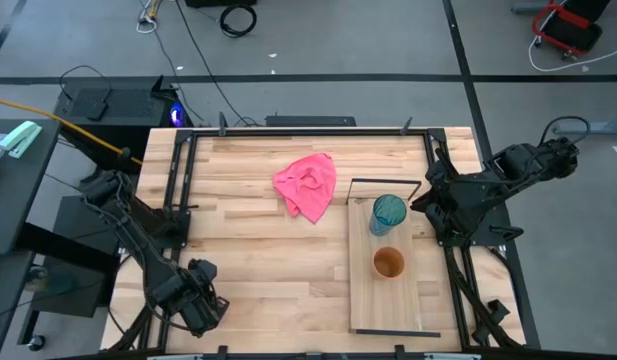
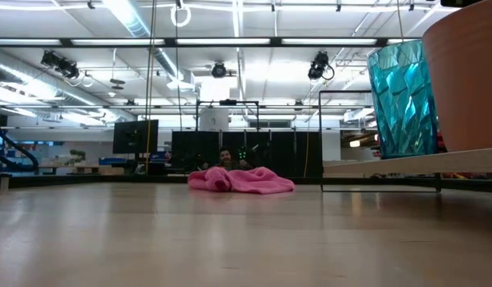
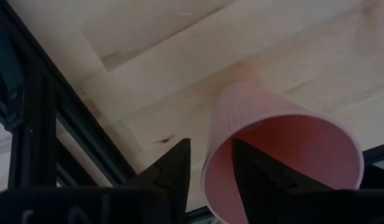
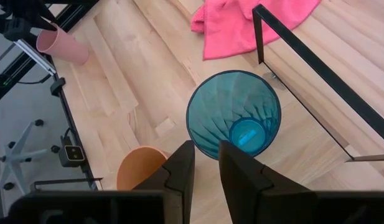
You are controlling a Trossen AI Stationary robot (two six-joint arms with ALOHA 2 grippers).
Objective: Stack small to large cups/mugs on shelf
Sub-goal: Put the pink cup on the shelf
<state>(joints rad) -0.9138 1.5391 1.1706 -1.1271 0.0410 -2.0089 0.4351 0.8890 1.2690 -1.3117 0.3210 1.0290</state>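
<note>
The small pink cup [image 3: 285, 143] is at my left gripper [image 3: 207, 171] near the table's near-left corner; it also shows in the right wrist view [image 4: 61, 45]. The teal tumbler [image 1: 388, 213] stands upright on the far end of the pale shelf board [image 1: 408, 300], beside its black wire frame [image 1: 385, 182]. The orange-brown cup [image 1: 388, 263] stands upright on the board just nearer. My right gripper [image 4: 207, 155] hovers beside the tumbler [image 4: 235, 115] on the table's right. Its fingers are a narrow gap apart and touch nothing. My left gripper is closing on the pink cup's rim wall [image 3: 210, 180], one finger [image 3: 257, 171] inside the mouth and the other [image 3: 173, 171] outside. The cup is upright, with its base [image 3: 241, 93] pointing away toward the tabletop. Whether the base touches the wood, I cannot tell.
A crumpled pink cloth [image 1: 308, 185] lies on the tabletop left of the shelf's far end, and shows low in the low view [image 2: 242, 181]. Bare butcher-block surface [image 1: 258, 260] lies between the left arm and the shelf. Black frame rails [image 1: 178, 180] run along the table's sides.
</note>
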